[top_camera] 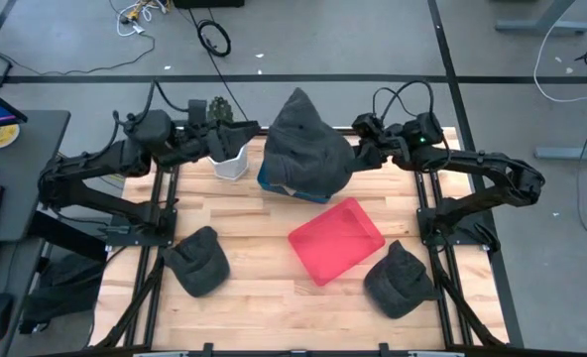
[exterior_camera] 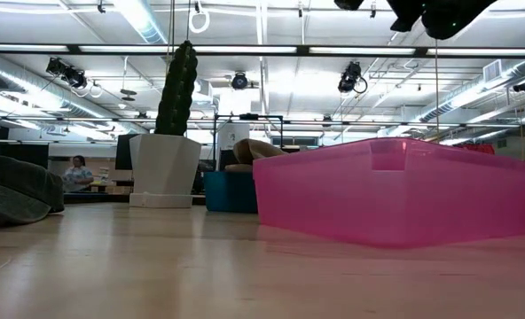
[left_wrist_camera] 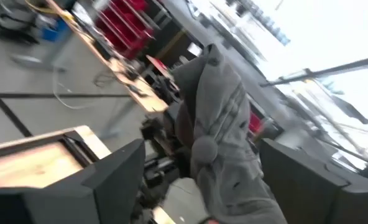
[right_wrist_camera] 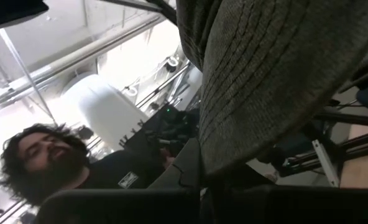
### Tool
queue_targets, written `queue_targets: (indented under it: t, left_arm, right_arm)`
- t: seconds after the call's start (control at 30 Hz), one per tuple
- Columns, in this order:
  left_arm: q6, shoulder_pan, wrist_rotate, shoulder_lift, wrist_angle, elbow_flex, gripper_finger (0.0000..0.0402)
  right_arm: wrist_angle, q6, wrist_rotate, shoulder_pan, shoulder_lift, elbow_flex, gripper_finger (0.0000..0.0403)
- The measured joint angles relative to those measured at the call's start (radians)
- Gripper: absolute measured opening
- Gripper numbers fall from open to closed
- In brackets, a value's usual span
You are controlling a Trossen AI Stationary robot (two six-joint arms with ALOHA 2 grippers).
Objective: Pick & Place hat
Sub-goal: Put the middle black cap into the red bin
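Dark grey cloth hat point(top_camera: 306, 147) hanging from clenched right gripper point(top_camera: 359, 151), hiding blue box point(top_camera: 272, 182) beneath; left gripper point(top_camera: 256, 133) released, just beside.

The wooden table point(top_camera: 264, 297) carries 2 dark hats: 1 hat point(top_camera: 196, 261) near the front-left corner, the other hat point(top_camera: 401, 280) near the front-right corner. Between them, nearer the middle, a pink bin point(top_camera: 336, 239) sits turned at an angle to the edges. By the back edge stand a white pot point(top_camera: 230, 161) holding a cactus point(exterior_camera: 176, 87), and beside it a blue box point(exterior_camera: 229, 190).
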Motion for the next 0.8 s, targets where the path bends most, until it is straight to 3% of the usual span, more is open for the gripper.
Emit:
queue_targets:
  t: [0.13, 0.4, 0.8]
  left_arm:
    - [-0.007, 0.020, 0.082, 0.001, -0.001, 0.000, 0.0344]
    - [-0.044, 0.030, 0.137, 0.061, 0.023, 0.000, 0.0355]
    - [-0.025, 0.029, 0.485, 0.128, 0.257, 0.000, 0.0355]
  right_arm:
    - [0.000, -0.003, 0.005, 0.034, 0.000, 0.000, 0.0006]
    - [-0.009, -0.014, 0.018, 0.074, 0.000, 0.000, 0.0006]
    - [-0.094, -0.058, 0.018, 0.075, 0.001, 0.000, 0.0006]
